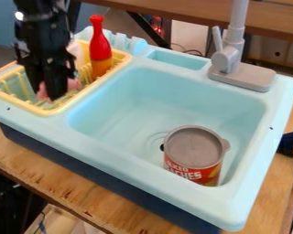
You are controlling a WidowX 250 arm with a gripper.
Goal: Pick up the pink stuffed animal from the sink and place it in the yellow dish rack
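- Tabletop: a wooden surface, visible from the lower left to the right side, carrying the light blue toy sink.
- Yellow rack: an open, slatted basket set in the left part of the toy sink; its raised rim surrounds the claw's lower end.
- Claw: black, pointing down over the rack; whether it is released, clenched or grasping cannot be told.
- Pink object: located in the rack area, at the claw's lower end, with portions visible to either side of it; the claw hides the middle, and contact cannot be confirmed.
- Pale item: in the rack's rear portion, partly hidden by the arm.
- Bottle: red above and orange below, upright in the rack, just beside the claw on its right and rising above the rim.
- Basin: the large hollow to the right of the rack.
- Can: grey-lidded, with a red label, in the basin's near right portion, well apart from the claw.
- Faucet: grey, mounted on the rear ledge behind the basin.
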